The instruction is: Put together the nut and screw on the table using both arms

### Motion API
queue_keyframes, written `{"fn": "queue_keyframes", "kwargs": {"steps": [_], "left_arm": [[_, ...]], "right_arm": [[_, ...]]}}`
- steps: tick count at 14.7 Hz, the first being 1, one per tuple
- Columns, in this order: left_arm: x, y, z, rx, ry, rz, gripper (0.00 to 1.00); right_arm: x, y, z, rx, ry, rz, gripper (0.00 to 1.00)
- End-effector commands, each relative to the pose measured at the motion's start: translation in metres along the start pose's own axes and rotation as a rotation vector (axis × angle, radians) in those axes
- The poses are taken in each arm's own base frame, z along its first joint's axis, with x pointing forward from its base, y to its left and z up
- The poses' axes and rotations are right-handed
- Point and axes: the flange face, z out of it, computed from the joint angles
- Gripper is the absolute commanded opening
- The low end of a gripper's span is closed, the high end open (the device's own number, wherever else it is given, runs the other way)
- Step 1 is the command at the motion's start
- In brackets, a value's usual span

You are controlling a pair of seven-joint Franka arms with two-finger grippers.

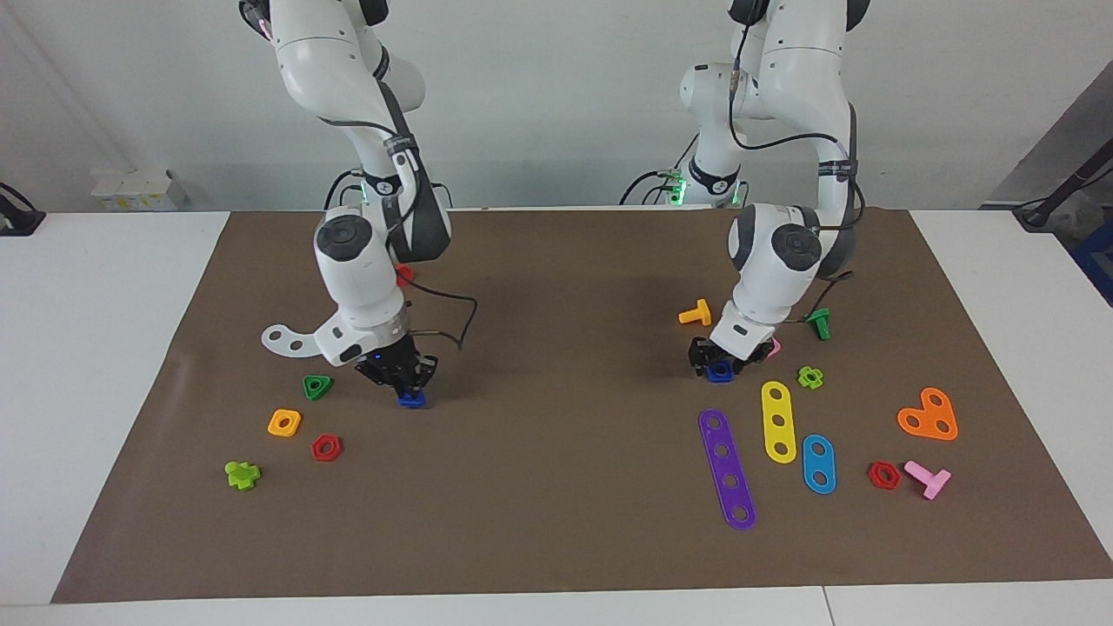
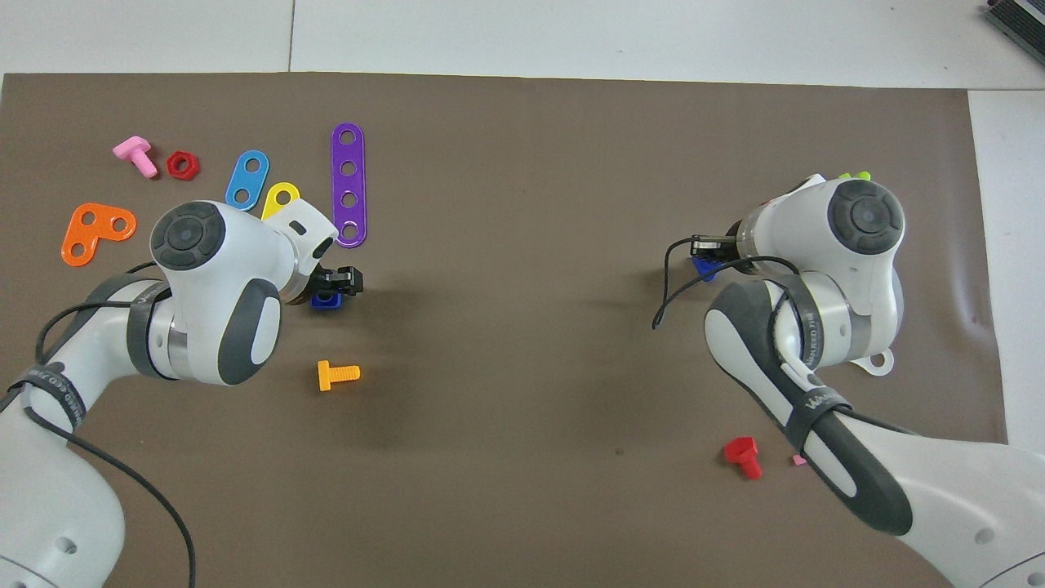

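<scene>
The dark-blue screw [image 1: 412, 400] is in my right gripper [image 1: 405, 382], which is shut on it and holds it low over the brown mat [image 1: 556, 487] toward the right arm's end; it also shows in the overhead view [image 2: 704, 268]. The dark-blue square nut [image 1: 719, 374] lies on the mat toward the left arm's end, nearer to the robots than the purple strip [image 1: 727, 469]. My left gripper [image 1: 722, 358] is down right over the nut and partly covers it in the overhead view [image 2: 325, 300].
A green triangular nut [image 1: 317, 386], an orange square nut [image 1: 284, 422] and a red hex nut [image 1: 326, 448] lie beside the right gripper. An orange T-shaped screw [image 1: 695, 313], a pink nut [image 1: 772, 346] and a yellow strip [image 1: 778, 421] lie close around the left gripper.
</scene>
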Motion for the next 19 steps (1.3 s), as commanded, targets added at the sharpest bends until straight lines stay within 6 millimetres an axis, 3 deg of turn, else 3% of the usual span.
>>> {"fn": "queue_keyframes", "kwargs": {"steps": [1,4,7,10,11,14,15,16,17,18,19], "left_arm": [[-0.007,-0.004,0.001,0.001,0.003,0.041,0.74],[-0.009,-0.004,0.003,0.003,-0.005,0.07,0.72],[-0.011,-0.005,0.004,0.026,-0.006,0.105,0.57],[-0.011,-0.007,0.004,0.05,-0.023,0.132,0.09],[-0.01,-0.007,0.003,0.05,-0.021,0.132,0.0],[-0.003,-0.003,-0.006,0.049,-0.019,0.134,0.0],[0.004,-0.001,-0.017,0.049,-0.017,0.131,0.0],[0.011,0.003,-0.029,0.05,-0.029,0.128,0.0],[0.017,0.008,-0.036,0.052,-0.043,0.128,0.0],[0.022,0.014,-0.045,0.052,-0.051,0.127,0.0],[0.023,0.026,-0.05,0.053,-0.05,0.105,0.0]], "right_arm": [[-0.015,-0.049,-0.006,0.036,0.025,0.062,0.0],[-0.045,-0.108,-0.005,0.059,0.025,0.093,0.0],[-0.066,-0.154,-0.003,0.069,0.022,0.108,0.0],[-0.077,-0.192,0.014,0.066,0.009,0.105,0.0],[-0.078,-0.196,0.017,0.059,0.011,0.099,0.0],[-0.084,-0.201,0.017,0.055,0.009,0.099,0.0],[-0.088,-0.202,0.019,0.048,0.002,0.095,0.05],[-0.095,-0.206,0.022,0.04,-0.005,0.082,0.51],[-0.095,-0.206,0.02,0.039,-0.006,0.084,0.75],[-0.094,-0.205,0.015,0.039,-0.006,0.086,0.92],[-0.09,-0.201,0.005,0.04,-0.001,0.091,0.99]]}}
